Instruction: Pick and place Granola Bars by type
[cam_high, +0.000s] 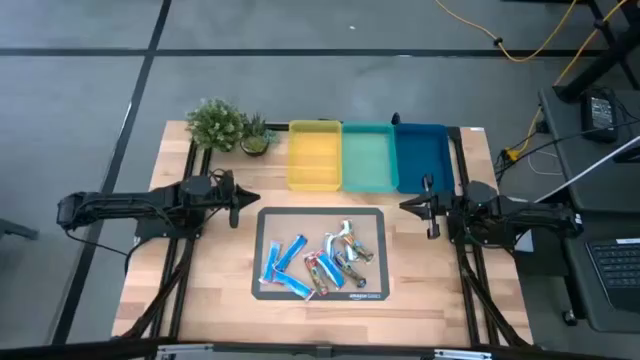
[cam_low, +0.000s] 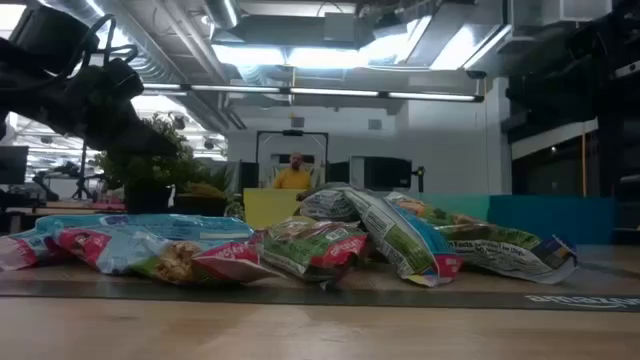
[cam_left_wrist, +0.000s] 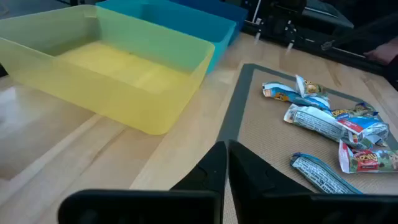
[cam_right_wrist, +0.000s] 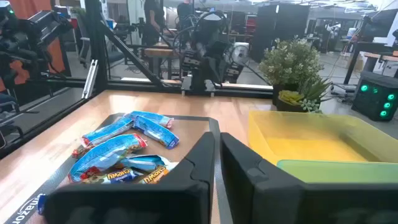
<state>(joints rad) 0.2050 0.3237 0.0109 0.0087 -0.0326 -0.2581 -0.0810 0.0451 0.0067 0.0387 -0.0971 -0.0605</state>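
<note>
- Your bars (cam_high: 320, 260) lie heaped on the dark mat (cam_high: 268, 222) at the middle of the surface (cam_high: 170, 300), blue ones toward the left arm's side and the red-and-blue and silver ones tangled toward the right. Heaped like that, they sit within equal reach of both arms.
- None has been sorted yet, by the look of it: the yellow tray (cam_high: 314, 155), teal tray (cam_high: 368, 157) and blue tray (cam_high: 422, 155) show nothing inside.
- The trays stand touching in a row just behind the mat, one per type I'd judge, so each carry stays short.
- Your left pincer (cam_high: 252, 198) hangs just beside the mat's left edge, clenched on nothing, pointing inward.
- Your right pincer (cam_high: 408, 205) mirrors it at the mat's right edge, likewise clenched and empty.
- Both read as a waiting pose: clear of the heap, so the overhead camera sees every bar.
- Expect overlapping wrappers on the right side to drag neighbours along; the loose blue bars look like the easier first pick.
- Two plants (cam_high: 228, 127) stand at the far left corner, well apart from the work.
</note>
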